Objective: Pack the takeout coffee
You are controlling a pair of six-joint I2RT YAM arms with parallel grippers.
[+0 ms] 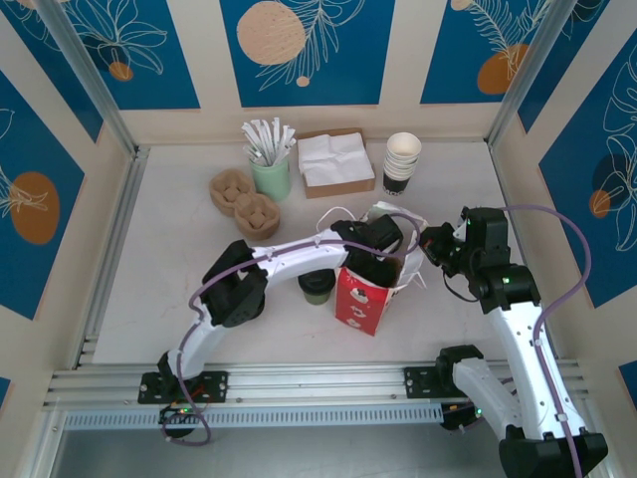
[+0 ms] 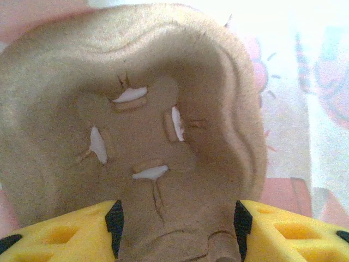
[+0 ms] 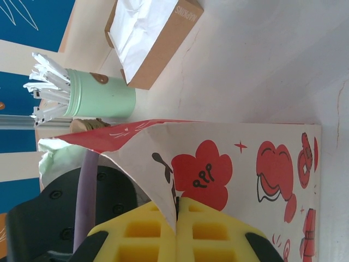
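Observation:
The takeout coffee (image 1: 317, 289), a small dark-green cup with a black lid, stands on the table just left of the red-and-white bag (image 1: 358, 304), partly under my left arm. My left gripper (image 1: 383, 254) reaches down into the bag's open mouth. In the left wrist view its fingers (image 2: 177, 218) are part open over a brown pulp cup carrier (image 2: 163, 82), with the bag's wall pale behind it. My right gripper (image 1: 426, 247) is shut on the bag's top right edge. In the right wrist view its fingers (image 3: 177, 204) pinch the printed paper of the bag (image 3: 262, 164).
At the back stand one more pulp carrier (image 1: 244, 199), a mint cup of white sticks (image 1: 271, 174), a napkin box (image 1: 336, 159) and a stack of white-rimmed cups (image 1: 401, 164). The napkin box (image 3: 158, 38) and mint cup (image 3: 103, 101) lie beyond the bag.

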